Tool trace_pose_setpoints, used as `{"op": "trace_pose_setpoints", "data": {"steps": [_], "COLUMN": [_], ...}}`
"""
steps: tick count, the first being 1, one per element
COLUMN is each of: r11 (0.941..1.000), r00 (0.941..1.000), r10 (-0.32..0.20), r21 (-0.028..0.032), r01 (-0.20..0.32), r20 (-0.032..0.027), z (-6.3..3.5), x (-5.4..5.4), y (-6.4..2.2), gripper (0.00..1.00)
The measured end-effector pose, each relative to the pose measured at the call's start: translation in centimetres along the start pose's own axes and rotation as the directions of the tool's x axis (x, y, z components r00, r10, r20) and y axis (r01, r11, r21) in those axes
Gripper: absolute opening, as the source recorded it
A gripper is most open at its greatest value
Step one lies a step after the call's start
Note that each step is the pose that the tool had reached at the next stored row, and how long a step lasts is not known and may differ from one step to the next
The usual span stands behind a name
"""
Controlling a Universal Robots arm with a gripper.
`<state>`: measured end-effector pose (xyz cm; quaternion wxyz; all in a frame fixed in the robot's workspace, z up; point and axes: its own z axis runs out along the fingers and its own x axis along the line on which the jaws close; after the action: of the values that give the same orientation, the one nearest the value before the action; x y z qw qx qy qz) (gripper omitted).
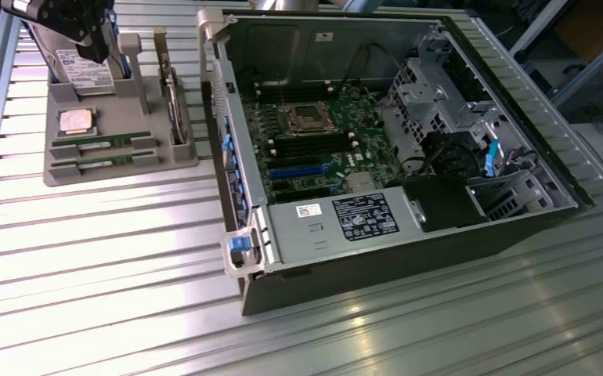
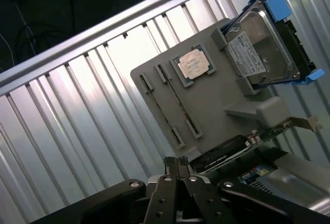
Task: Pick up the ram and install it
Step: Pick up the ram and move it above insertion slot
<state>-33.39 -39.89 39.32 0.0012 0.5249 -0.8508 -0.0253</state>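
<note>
exterior view: grey tray [image 1: 124, 117] holds ram [image 1: 101, 144], processor [image 1: 76, 121]; claw [image 2: 178, 163] pressed together, empty.

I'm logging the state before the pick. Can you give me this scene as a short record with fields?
gripper: shut, holding nothing, above the holder's hard-drive end
ram: lying in a holder slot, a second stick beside it, neither lifted
holder: gray, on the slatted table, at the exterior view's left of the case
other parts in holder: processor chip, hard drive, expansion card
computer case: open, motherboard exposed
</note>
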Motion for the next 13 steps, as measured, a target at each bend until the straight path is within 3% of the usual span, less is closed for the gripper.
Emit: {"op": "trace_pose_setpoints", "data": {"steps": [7, 13], "r11": [0.9980, 0.9908], "r00": [0.9980, 0.9908], "r10": [-0.063, -0.135], "r21": [-0.0017, -0.0037], "r01": [0.063, 0.135], "r20": [-0.0027, -0.0057], "z": [0.00, 0.00], "x": [0.00, 0.00], "y": [0.00, 0.00], "gripper": [0.11, 0.11]}}
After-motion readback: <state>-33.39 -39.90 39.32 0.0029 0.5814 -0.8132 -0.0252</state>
